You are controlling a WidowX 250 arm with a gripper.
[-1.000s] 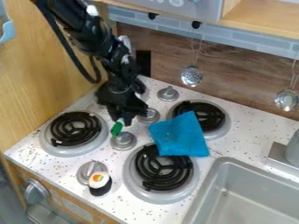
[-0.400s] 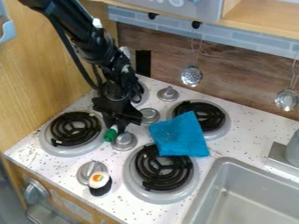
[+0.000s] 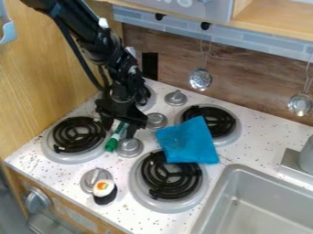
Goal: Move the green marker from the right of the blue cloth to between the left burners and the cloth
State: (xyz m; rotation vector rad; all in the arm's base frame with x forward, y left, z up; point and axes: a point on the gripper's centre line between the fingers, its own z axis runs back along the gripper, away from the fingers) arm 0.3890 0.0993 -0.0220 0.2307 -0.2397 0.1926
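Observation:
The black gripper (image 3: 119, 130) hangs low over the stove top, between the left burner and the small silver knobs. Its fingers stand apart, so it is open. A green and white marker (image 3: 114, 137) lies at a slant between and just below the fingers, its green end toward the front. Whether it touches a finger I cannot tell. Close by on the right is a silver knob (image 3: 129, 147). A blue cloth (image 3: 187, 140) lies partly over the two right burners. The sushi toy (image 3: 105, 190) stands beside the front knob (image 3: 94, 178).
Black coil burners (image 3: 79, 134) sit around the gripper. At the lower right is a grey sink (image 3: 270, 201), with a faucet base (image 3: 297, 165) behind it. Two metal ladles (image 3: 200, 79) hang at the back wall, and a wooden panel (image 3: 45, 73) rises on the left.
The fingers have spread, and more of the marker now shows between them. Its green end has shifted left and toward the front. The gripper first moved slightly left, then stayed nearly in place.

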